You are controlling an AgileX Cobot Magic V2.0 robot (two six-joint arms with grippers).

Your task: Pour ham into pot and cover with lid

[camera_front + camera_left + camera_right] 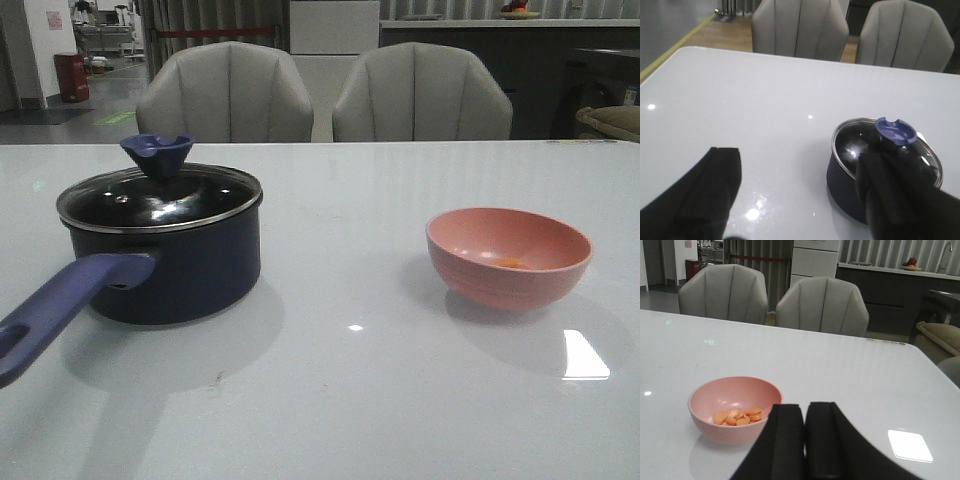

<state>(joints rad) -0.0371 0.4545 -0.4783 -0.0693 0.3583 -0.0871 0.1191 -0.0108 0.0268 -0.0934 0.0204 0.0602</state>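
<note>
The pot (170, 265) sat at the left of the front view with the lid (160, 195) on it; the ham (738, 417) lay in the pink bowl (508, 256) at the right. The left gripper (800, 195) stood wide open, the right gripper (805, 440) pressed closed, empty. The lid should come off first, gripped squarely by its knob and lifted straight

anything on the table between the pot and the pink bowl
Nothing: in the front view the stretch between the pot and the pink bowl is bare white table.
</note>
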